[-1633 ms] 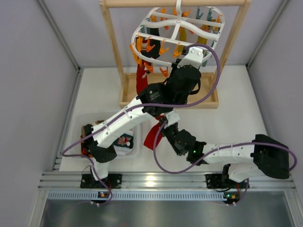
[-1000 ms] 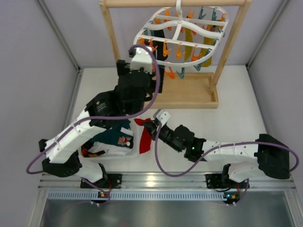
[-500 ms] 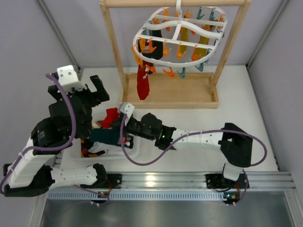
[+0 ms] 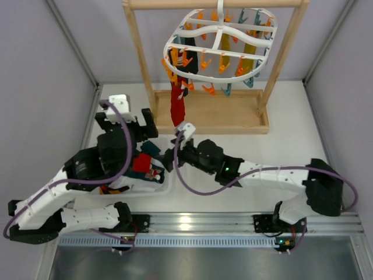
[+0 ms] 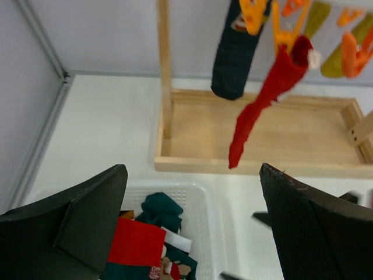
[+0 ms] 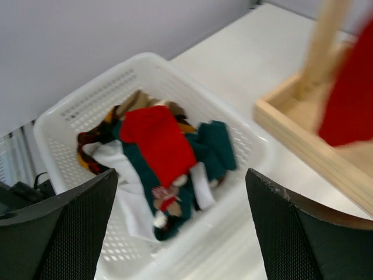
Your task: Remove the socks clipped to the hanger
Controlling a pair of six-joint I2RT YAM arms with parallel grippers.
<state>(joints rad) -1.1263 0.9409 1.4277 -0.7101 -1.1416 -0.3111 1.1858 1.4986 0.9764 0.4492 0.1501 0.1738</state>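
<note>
Left tool (image 4: 125, 123): fingers wide apart, nothing between them. It hangs above the far edge of the white basket (image 4: 166, 189), pointing toward the wooden stand (image 4: 227, 114).

Right tool (image 4: 171, 157): fingers also spread, gripping nothing. It sits over the basket's right side; its wrist view looks at a slant into the basket.

Basket, on the worktop (image 4: 291, 146) near my left base: a loose red sock (image 6: 160, 140) lies on top of a heap of teal, white and dark fabric. It touches neither tool.

Hanger (image 4: 169, 42): white oval frame, hooked on the stand's top bar, with orange and teal pegs along it.

Clipped on the hanger:
- a red sock (image 5: 262, 108) on an orange peg (image 5: 282, 32) at the near left rim, hanging limp with its toe above the stand's base tray
- a dark sock (image 5: 233, 52) just behind it, to its left in my left wrist view
- mustard socks (image 4: 253, 55) farther back and to the right, half hidden by the frame

Both tools are well below the hanger.
</note>
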